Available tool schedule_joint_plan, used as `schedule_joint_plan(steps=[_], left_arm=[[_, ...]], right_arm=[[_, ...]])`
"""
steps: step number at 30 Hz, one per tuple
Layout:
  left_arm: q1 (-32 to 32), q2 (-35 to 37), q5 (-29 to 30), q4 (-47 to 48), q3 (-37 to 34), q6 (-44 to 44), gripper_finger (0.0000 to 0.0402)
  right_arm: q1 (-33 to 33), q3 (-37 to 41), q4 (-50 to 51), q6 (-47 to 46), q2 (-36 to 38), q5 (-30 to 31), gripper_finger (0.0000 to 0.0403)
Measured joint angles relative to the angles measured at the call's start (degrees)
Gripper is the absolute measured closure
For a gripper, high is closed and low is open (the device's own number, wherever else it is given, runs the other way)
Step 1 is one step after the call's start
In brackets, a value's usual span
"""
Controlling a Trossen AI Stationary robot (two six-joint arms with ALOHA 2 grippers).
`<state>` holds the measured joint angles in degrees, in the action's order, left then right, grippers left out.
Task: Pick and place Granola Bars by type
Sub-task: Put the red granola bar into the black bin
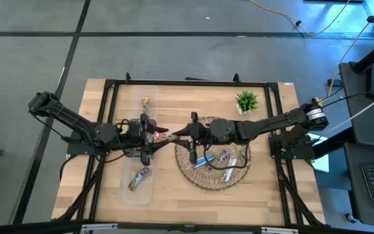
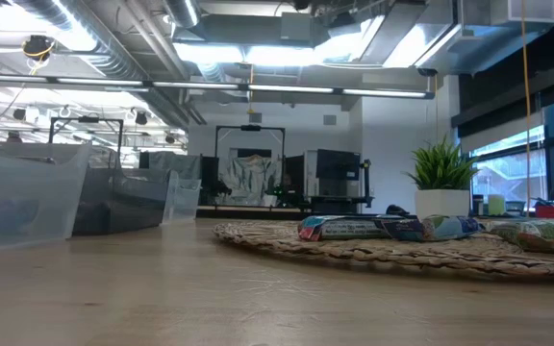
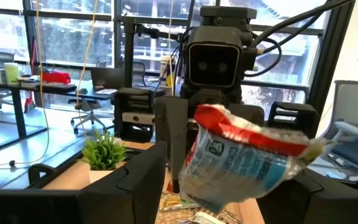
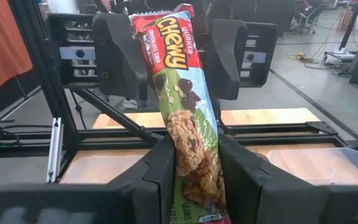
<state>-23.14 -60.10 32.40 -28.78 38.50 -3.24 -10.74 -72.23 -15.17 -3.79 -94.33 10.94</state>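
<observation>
A red-and-green granola bar (image 4: pixel 188 118) is clamped in the right gripper (image 4: pixel 191 171) above mid-table; the left gripper (image 1: pixel 153 137), reaching level (arms end to end), has its open fingers around the other end.

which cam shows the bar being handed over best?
Right wrist view: the bar fills the frame, label readable, pinched between the right gripper's fingers, with the left gripper at its far end. Left wrist shows it crumpled and close. High view shows a sliver between the grippers. Low view misses it.
</observation>
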Motion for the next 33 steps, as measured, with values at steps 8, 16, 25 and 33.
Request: schedule_joint_plan(steps=[8, 16, 25, 33], left_arm=[[-0.02, 0.00, 1.64, 0.12, 0.00, 0.12, 0.0232], [-0.02, 0.00, 2.57, 0.30, 0.00, 1.48, 0.0283], [-0.02, 0.00, 2.60, 0.30, 0.02, 1.48, 0.0299], [0.00, 0.00, 5.63, 2.53, 0.00, -1.28, 0.0300]], right_arm=[[0.02, 0.02, -0.47, 1.03, -0.21, 0.19, 0.0293], [0.04, 0.02, 0.34, 1.07, -0.21, -0.11, 0.0293], [0.34, 0.00, 2.79, -1.22, -0.21, -4.20, 0.0242], [1.16, 0.02, 11.99, -1.97, -0.08, -5.16, 0.0156]])
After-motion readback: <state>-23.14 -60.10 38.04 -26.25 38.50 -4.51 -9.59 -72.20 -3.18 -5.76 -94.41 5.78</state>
